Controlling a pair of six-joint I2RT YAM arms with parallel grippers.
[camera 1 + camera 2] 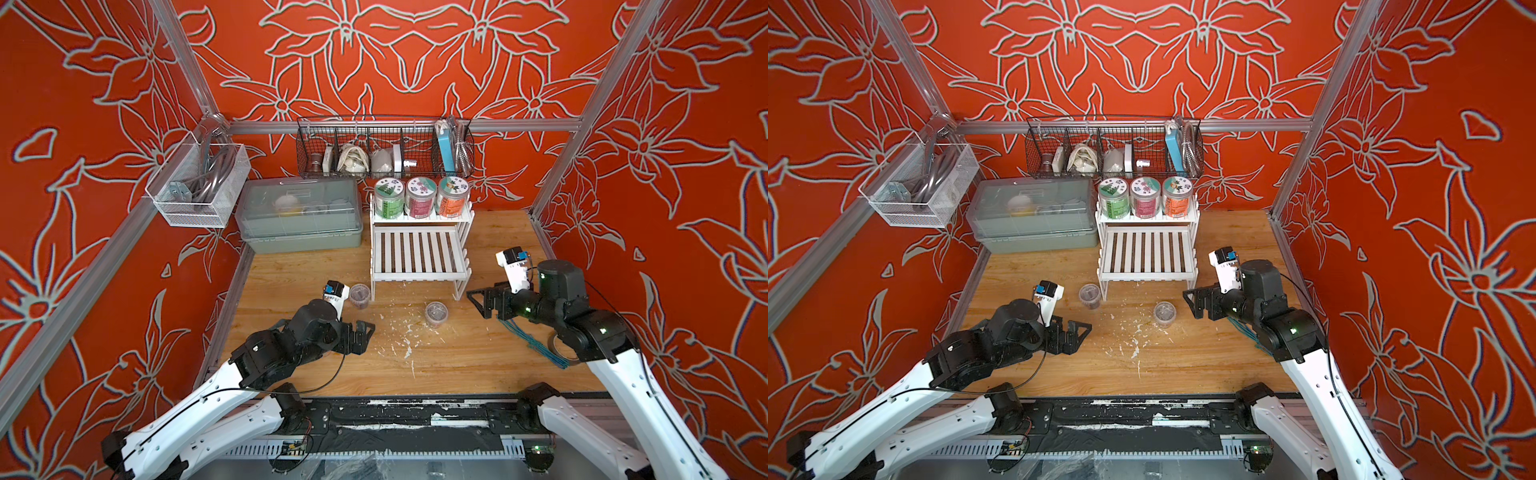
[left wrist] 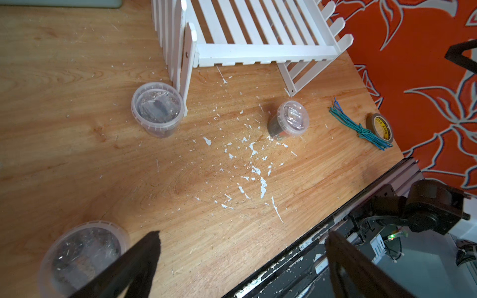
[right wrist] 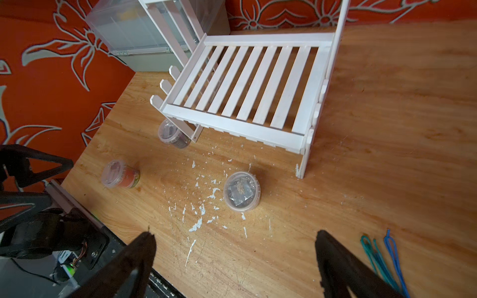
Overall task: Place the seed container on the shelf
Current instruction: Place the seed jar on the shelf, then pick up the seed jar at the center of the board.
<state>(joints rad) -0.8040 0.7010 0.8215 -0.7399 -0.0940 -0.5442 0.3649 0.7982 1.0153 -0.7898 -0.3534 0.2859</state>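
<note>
In both top views the seed container, a small clear lidded tub with dark contents, stands upright on the worktop just in front of the shelf, between my arms. My left tool and right tool both gape, holding nothing. Three labelled jars fill the shelf's upper tier.

From the left wrist, the container sits near a shelf leg, its wall dark low down, with the left tool's fingers spread wide.

From the right wrist I look down on its lid, a silvery packet beneath; the right tool is wide open, apart from it
</note>
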